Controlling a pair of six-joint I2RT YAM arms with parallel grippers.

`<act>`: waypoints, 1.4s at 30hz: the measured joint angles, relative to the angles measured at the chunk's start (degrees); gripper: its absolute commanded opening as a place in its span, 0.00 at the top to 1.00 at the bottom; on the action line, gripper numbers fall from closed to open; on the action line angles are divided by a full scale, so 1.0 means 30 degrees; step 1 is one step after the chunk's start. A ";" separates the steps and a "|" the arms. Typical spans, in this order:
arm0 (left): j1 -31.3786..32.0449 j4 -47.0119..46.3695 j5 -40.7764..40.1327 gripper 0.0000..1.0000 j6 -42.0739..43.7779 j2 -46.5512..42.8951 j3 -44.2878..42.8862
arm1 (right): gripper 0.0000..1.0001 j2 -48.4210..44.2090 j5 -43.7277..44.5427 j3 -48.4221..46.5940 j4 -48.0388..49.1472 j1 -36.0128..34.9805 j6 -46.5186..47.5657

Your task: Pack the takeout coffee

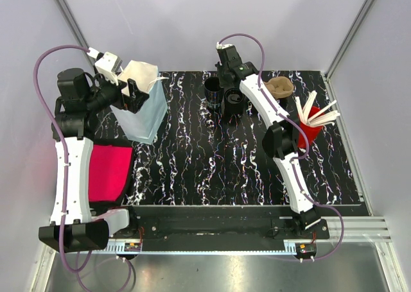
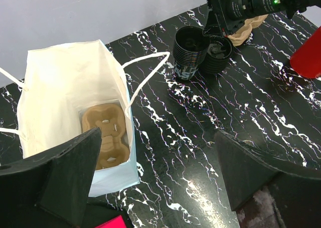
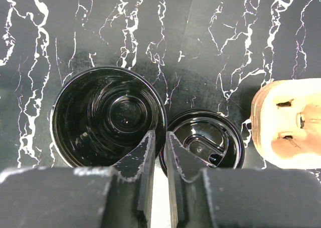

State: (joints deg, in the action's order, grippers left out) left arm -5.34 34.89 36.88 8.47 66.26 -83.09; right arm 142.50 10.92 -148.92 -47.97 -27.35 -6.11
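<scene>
A stack of black takeout cups (image 1: 212,90) (image 2: 189,52) (image 3: 108,115) stands at the back of the marbled table, with a stack of black lids (image 1: 235,103) (image 2: 218,55) (image 3: 208,140) touching it on the right. My right gripper (image 1: 222,95) (image 3: 159,134) slants down, its jaws nearly together astride the top cup's right rim. A white paper bag (image 1: 141,106) (image 2: 65,82) stands open at the back left with a brown cup carrier (image 2: 108,133) lying in its bottom. My left gripper (image 1: 135,94) (image 2: 156,138) hovers by the bag's mouth, wide open and empty.
Another brown carrier (image 1: 280,86) (image 3: 286,128) lies right of the lids. A red cup (image 1: 308,130) (image 2: 308,57) holding white sticks stands at the right. A pink cloth (image 1: 106,173) lies at the near left under the left arm.
</scene>
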 measured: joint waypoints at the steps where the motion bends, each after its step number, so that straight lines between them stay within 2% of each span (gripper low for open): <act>1: 0.0000 0.0000 0.0007 0.01 0.0000 0.0007 0.0000 | 0.78 -0.0007 0.0000 0.0000 0.0000 0.0000 0.0000; 15: 0.0000 -0.0007 0.0022 0.01 -0.0007 0.0080 0.0000 | 0.79 0.0015 -0.0007 0.0000 0.0000 0.0000 -0.0124; 25: -0.0015 -0.0015 0.0022 0.01 -0.0007 0.0080 0.0000 | 0.85 0.0029 -0.0007 0.0000 0.0000 0.0015 -0.0153; 35: -0.0015 -0.0015 0.0029 0.01 -0.0022 0.0080 0.0000 | 0.96 0.0029 0.0007 0.0000 0.0007 0.0015 -0.0219; 42: -0.0029 -0.0015 0.0029 0.01 -0.0058 0.0080 0.0000 | 0.99 0.0029 0.0022 0.0000 0.0007 0.0015 -0.0226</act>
State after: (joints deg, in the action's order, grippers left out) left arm -5.43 34.85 36.97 8.29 66.50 -83.09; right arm 142.58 10.98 -148.92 -47.94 -27.31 -6.79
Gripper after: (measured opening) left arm 0.987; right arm 0.032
